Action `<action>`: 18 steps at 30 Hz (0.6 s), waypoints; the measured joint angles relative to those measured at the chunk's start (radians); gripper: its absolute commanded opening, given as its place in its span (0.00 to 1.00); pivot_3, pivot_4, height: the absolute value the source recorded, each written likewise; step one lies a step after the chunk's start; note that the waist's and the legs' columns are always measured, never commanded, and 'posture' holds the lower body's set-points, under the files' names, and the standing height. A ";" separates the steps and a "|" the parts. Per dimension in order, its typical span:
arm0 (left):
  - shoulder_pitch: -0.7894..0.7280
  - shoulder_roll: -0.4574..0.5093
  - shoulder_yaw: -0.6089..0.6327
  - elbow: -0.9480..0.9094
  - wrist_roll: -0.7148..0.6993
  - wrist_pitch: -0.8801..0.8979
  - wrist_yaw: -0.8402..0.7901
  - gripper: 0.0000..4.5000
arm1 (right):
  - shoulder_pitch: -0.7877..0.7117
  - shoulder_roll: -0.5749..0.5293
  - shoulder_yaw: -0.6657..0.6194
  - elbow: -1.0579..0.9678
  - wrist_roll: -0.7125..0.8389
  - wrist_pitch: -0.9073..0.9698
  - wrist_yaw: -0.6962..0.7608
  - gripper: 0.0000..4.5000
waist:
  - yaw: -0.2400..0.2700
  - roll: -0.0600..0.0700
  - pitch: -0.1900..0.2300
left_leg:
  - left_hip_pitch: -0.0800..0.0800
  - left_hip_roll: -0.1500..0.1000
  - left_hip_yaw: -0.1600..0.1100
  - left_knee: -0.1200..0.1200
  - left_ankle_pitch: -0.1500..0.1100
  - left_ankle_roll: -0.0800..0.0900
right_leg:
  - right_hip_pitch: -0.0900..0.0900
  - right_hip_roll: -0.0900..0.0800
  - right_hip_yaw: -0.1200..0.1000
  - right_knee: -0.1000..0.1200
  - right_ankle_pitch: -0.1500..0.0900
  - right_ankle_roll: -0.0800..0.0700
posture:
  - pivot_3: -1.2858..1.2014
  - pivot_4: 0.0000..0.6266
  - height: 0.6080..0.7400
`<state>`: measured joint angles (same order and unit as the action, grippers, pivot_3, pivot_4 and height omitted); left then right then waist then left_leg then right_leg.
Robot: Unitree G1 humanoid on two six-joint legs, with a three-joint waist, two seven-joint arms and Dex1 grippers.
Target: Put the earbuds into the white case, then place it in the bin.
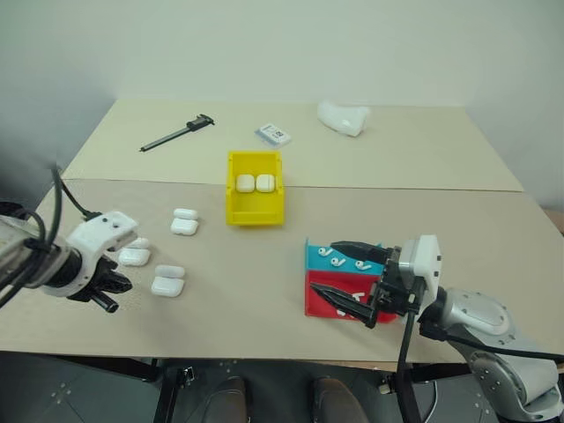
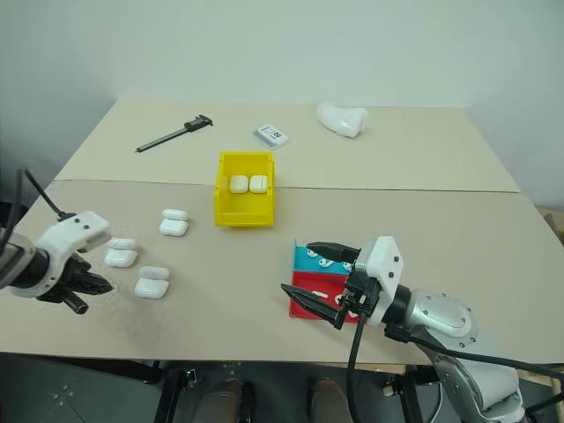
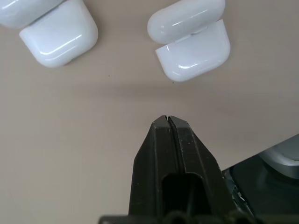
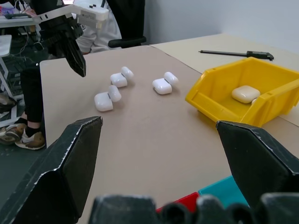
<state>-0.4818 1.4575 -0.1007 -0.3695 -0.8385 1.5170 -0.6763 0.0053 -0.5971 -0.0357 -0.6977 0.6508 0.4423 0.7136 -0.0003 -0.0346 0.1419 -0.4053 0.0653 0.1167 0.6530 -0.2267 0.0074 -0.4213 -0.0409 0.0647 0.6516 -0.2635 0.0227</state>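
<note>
Three open white cases [image 1: 167, 280] on the tan table [image 1: 264, 291], lids flipped back, near the table's left edge, well left of the yellow bin [image 1: 255, 201], which already holds two closed cases. Loose earbuds [image 1: 338, 261] on the teal tray [image 1: 319, 256] and red tray [image 1: 319, 301] at the right. Left gripper [image 1: 104, 295] pinched fully shut, empty, pointing steeply down just beside the nearest case. Right gripper [image 1: 345, 275] spread wide over the trays, holding nothing. Probably best next: open the left jaws, bring them squarely around the nearest open case, close gently, keep the right gripper still. Risk: glossy case slipping or skidding on the table.
</note>
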 measured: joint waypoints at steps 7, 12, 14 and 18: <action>0.073 -0.026 0.099 -0.096 -0.006 0.021 -0.012 0.09 | -0.004 0.002 0.003 0.001 0.000 0.001 0.001 1.00 | 0.000 0.000 0.000 | 0.000 0.000 0.000 0.000 0.000 0.000 | 0.000 0.000 0.000 0.002 0.000 0.000 | 0.52 0.24 1.00; 0.105 -0.058 0.151 -0.162 -0.027 0.047 -0.014 0.42 | -0.026 0.002 0.006 0.004 0.000 0.002 0.004 1.00 | -0.002 0.000 0.000 | 0.000 0.000 0.000 0.000 0.000 0.000 | -0.001 0.000 0.000 0.004 -0.001 -0.001 | 0.52 0.24 1.00; 0.090 -0.074 0.164 -0.165 -0.035 0.069 -0.013 0.57 | -0.031 0.002 0.007 0.007 0.001 0.002 0.005 1.00 | -0.002 0.000 0.000 | 0.001 0.000 0.000 0.000 0.000 0.000 | -0.001 0.000 0.000 0.004 -0.001 -0.001 | 0.52 0.24 1.00; 0.063 -0.088 0.162 -0.162 -0.055 0.091 0.006 0.87 | -0.035 0.003 0.018 0.016 0.000 0.002 0.006 1.00 | -0.003 0.000 0.000 | 0.001 0.000 -0.001 0.000 0.000 0.000 | -0.001 0.000 0.001 0.004 -0.001 -0.001 | 0.52 0.24 1.00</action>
<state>-0.4186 1.3696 0.0618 -0.5320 -0.8939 1.6083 -0.6700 -0.0298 -0.5937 -0.0179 -0.6818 0.6512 0.4441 0.7199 -0.0034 -0.0347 0.1419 -0.4047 0.0652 0.1158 0.6535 -0.2267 0.0075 -0.4222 -0.0408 0.0653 0.6554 -0.2647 0.0214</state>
